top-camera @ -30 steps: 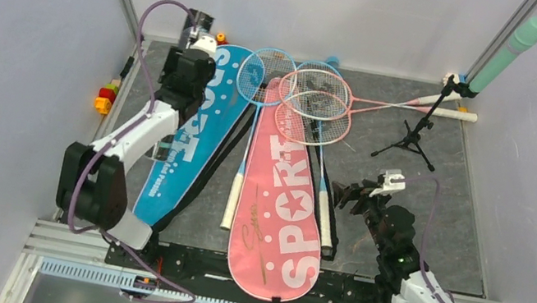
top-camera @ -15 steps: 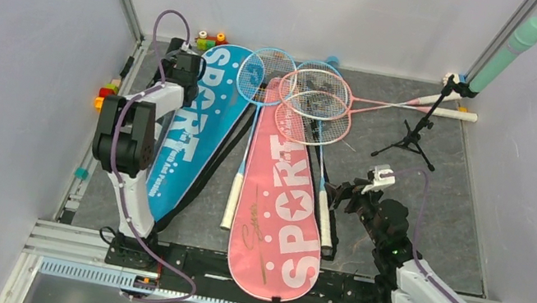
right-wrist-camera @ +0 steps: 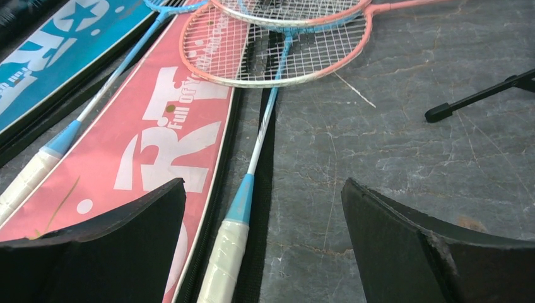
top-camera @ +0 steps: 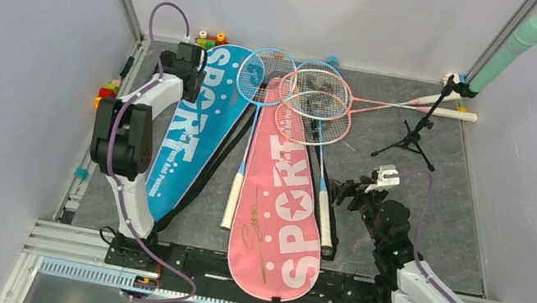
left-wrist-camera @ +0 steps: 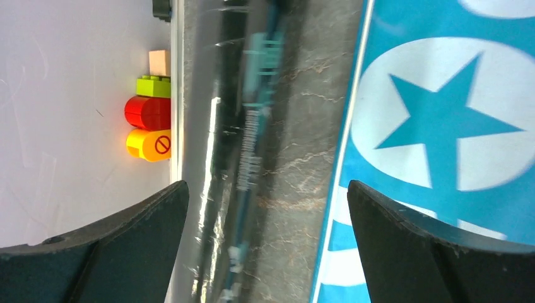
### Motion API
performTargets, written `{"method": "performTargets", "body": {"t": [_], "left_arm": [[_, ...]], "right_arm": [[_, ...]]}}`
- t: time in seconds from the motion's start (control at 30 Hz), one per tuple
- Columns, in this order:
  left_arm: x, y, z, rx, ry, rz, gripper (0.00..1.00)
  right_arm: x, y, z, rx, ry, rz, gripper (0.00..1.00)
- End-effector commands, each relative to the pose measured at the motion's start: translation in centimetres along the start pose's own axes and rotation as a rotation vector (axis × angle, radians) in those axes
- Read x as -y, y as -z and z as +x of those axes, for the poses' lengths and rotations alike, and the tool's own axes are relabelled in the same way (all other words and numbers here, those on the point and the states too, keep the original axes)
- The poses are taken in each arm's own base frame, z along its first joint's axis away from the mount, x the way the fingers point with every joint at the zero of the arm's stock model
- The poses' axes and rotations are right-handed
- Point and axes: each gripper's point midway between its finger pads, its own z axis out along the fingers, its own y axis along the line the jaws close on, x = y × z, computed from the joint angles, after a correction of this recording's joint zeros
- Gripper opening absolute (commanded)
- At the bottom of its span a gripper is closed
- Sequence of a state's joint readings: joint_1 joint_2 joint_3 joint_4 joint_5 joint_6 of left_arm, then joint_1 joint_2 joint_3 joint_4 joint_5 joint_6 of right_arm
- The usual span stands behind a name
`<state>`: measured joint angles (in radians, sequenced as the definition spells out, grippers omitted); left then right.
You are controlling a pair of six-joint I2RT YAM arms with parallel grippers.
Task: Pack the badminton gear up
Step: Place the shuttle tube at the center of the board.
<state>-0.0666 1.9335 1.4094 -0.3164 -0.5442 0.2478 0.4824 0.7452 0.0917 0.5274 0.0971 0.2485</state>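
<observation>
left arm (top-camera: 122, 134): elbow raised over the near-left, forearm reaching to the far-left corner of the worktop (top-camera: 447, 208), wrist aimed down.
left gripper (top-camera: 189, 64) (left-wrist-camera: 266, 189): spread wide, nothing between the fingers.
under left gripper: bare strip by the left edge. A dark shiny tube (left-wrist-camera: 243, 145), blurred, runs along that edge.
blue bag (top-camera: 194, 130) (left-wrist-camera: 441, 126): flat, far-left to near-left. Its star print is just right of the left gripper's gap. No contact seen.
toy blocks (left-wrist-camera: 151, 120): outside the left edge, beyond the tube.
right arm (top-camera: 424, 291): low, stretched from the near-right corner toward the centre.
right gripper (top-camera: 346, 190) (right-wrist-camera: 262, 186): spread wide, holding nothing, low over the worktop and facing the far-left.
blue racket (top-camera: 321, 186) (right-wrist-camera: 252, 158): flat along the pink bag's right side. Its white handle lies in line with the right gripper's gap and near it. Touching or not, can't tell.
pink bag (top-camera: 281, 204) (right-wrist-camera: 170, 126): flat in the centre, reaching the near edge.
other blue racket (top-camera: 244, 156): between the two bags.
pink rackets (top-camera: 316, 101): heads overlap at the far centre, on the pink bag's top end.
tripod stand (top-camera: 415, 136): far-right, well apart from both grippers.
</observation>
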Motion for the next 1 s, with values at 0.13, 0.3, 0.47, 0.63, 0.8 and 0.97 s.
{"method": "performTargets", "body": {"t": [0.13,0.3,0.47,0.63,0.8,0.97], "left_arm": [[-0.1,11.0,-7.8,0.292,0.264,0.203,1.00],[1.1,18.1,-9.4,0.517,0.482,0.462,1.00],[3.8,24.3,-7.2,0.613,0.658,0.779,1.00],[8.7,27.3,-2.4,0.612,0.678,1.005,1.00],[13.1,26.5,2.8,0.509,0.635,1.056,1.00],[15.0,25.3,6.4,0.462,0.618,1.064,1.00]], "right_arm": [[-0.3,-0.3,-0.9,0.035,-0.042,-0.004,0.98],[-0.8,0.1,-1.0,0.071,-0.077,-0.036,0.98],[-3.6,0.2,-0.7,0.043,-0.081,-0.192,0.98],[-7.9,0.2,0.8,-0.093,-0.112,-0.425,0.98],[-10.9,-0.7,3.8,-0.307,-0.125,-0.545,0.97],[-9.8,-2.0,7.8,-0.480,-0.055,-0.362,0.95]]}}
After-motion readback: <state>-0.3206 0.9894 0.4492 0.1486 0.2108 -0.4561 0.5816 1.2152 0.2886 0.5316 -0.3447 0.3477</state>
